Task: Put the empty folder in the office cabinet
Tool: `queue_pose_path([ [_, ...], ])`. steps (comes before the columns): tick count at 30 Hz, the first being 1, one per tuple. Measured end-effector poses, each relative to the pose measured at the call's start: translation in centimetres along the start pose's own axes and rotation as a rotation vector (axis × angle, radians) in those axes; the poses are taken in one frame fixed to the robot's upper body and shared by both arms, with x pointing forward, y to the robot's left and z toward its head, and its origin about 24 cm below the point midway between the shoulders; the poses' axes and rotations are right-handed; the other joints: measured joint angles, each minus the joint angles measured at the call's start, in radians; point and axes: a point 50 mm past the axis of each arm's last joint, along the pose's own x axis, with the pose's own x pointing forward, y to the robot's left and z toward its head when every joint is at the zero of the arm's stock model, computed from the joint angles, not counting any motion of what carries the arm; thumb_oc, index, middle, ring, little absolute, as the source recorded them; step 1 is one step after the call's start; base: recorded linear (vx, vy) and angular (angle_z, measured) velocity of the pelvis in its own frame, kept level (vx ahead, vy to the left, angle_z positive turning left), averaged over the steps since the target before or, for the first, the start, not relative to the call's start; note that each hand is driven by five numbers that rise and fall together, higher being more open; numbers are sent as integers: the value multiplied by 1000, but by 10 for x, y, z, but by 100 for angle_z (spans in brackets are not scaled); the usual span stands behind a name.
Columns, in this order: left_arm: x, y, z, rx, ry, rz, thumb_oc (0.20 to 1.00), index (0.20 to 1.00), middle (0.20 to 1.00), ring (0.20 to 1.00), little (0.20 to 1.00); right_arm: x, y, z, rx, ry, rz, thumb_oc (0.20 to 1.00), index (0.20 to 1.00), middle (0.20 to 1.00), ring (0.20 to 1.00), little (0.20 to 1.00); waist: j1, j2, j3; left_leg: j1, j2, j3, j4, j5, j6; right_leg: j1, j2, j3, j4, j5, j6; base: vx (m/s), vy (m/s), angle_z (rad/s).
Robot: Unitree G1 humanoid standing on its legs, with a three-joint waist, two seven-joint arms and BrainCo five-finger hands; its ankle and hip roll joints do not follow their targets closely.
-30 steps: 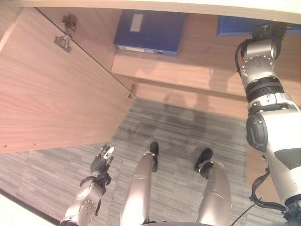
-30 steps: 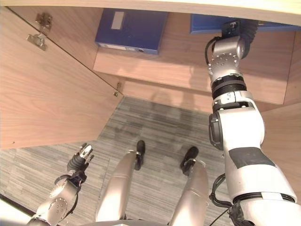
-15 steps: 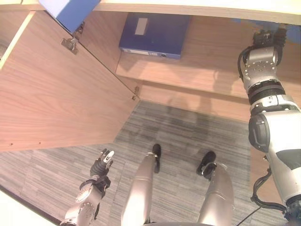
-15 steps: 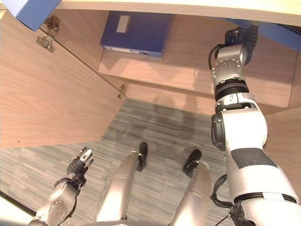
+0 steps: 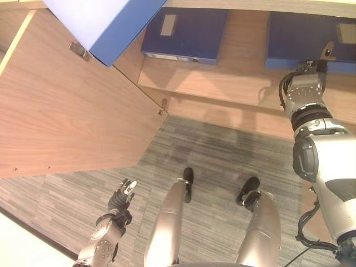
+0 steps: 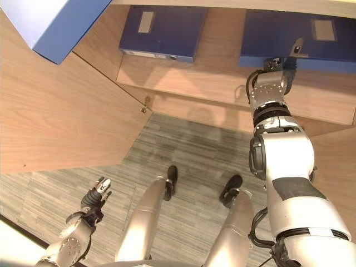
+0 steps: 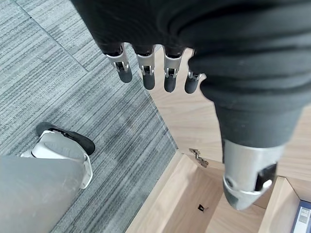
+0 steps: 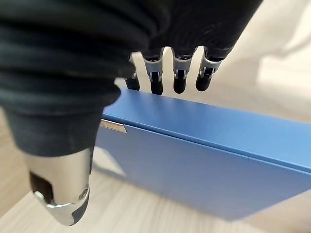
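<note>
- Your cabinet (image 5: 72, 111) stands with its door swung wide, which leaves the shelf (image 6: 222, 83) free to reach
- The folder (image 6: 300, 39) lies flat on that shelf, to the right of a second folder (image 6: 164, 30); judged from this, the placing looks done
- A pale blue box (image 5: 105, 22) juts in at the upper left corner
- Your right hand (image 6: 278, 69) sits just before the folder's edge, fingers straight, holding nothing
- Your left hand (image 5: 121, 196) hangs low over the carpet (image 5: 222, 150), fingers relaxed, idle
</note>
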Motion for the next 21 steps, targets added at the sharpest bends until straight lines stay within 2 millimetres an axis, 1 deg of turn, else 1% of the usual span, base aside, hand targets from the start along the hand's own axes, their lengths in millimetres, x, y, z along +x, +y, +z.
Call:
queue_pose_path([
  [5, 0, 0, 0, 2, -1, 3, 1000, 1000, 1000, 1000, 1000, 4, -21, -10, -16, 32, -60, 1000, 1000, 1000, 1000, 1000, -10, 0, 0, -1, 0, 1, 1, 0, 0, -1, 1, 2, -1, -3, -4, 0, 0, 0],
  [7, 0, -1, 0, 3, 0, 3, 1000, 1000, 1000, 1000, 1000, 5, -25, -10, -10, 35, -73, 1000, 1000, 1000, 1000, 1000, -11, 0, 0, -2, 0, 3, 1, 0, 0, -4, 1, 3, -1, -3, -4, 0, 0, 0],
  [9, 0, -1, 0, 3, 0, 4, 1000, 1000, 1000, 1000, 1000, 5, -25, -9, 0, 36, -72, 1000, 1000, 1000, 1000, 1000, -11, 0, 0, -3, 0, 5, 0, 0, 0, -7, 2, 6, -1, -3, -4, 0, 0, 0],
  [11, 0, -1, 0, 1, 0, 4, 1000, 1000, 1000, 1000, 1000, 8, -28, -1, 46, 23, -76, 1000, 1000, 1000, 1000, 1000, -7, 0, 0, -4, 0, 7, -1, 0, 0, -9, 2, 8, -1, -3, -4, 0, 0, 0],
  [13, 1, 2, -3, 1, 8, 18, 1000, 1000, 1000, 1000, 1000, 11, -31, 11, 66, -18, -81, 1000, 1000, 1000, 1000, 1000, -12, 0, 0, -7, 0, 6, -1, -1, 1, -11, 2, 8, -1, -3, -3, 0, 0, 0],
  [14, 1, 3, -3, 3, 12, 23, 1000, 1000, 1000, 1000, 1000, 13, -34, 19, 83, -36, -87, 1000, 1000, 1000, 1000, 1000, -14, 0, 0, -8, 0, 6, -1, -1, 1, -12, 3, 8, 0, -3, -3, 0, 0, 0],
  [17, 1, 9, -6, 7, 25, 49, 1000, 1000, 1000, 1000, 1000, 20, -45, 44, 61, -101, -116, 1000, 1000, 1000, 1000, 1000, -14, 0, 0, -15, 0, 5, 2, -1, 1, -18, 3, 6, 3, -4, -1, 0, 0, 0],
  [19, 1, 10, -7, 8, 26, 49, 1000, 1000, 1000, 1000, 1000, 24, -55, 57, -89, -138, -134, 1000, 1000, 1000, 1000, 1000, -17, -1, 1, -18, 0, 1, 9, -2, 4, -18, 2, 5, 9, -4, -1, 0, 0, 0],
  [20, 1, 10, -7, 9, 28, 47, 1000, 1000, 1000, 1000, 1000, 26, -57, 60, -256, -145, -106, 1000, 1000, 1000, 1000, 1000, -22, -2, 1, -22, 1, -1, 16, -5, 7, -20, 3, 5, 13, -4, -1, -49, -32, 0],
  [21, 1, 10, -7, 21, 28, 34, 1000, 1000, 1000, 1000, 1000, 28, -62, 58, -506, -138, -68, 1000, 1000, 1000, 1000, 1000, -32, -4, 3, -23, 2, -1, 19, -5, 7, -22, 4, 5, 15, -4, -1, -48, -33, -3],
])
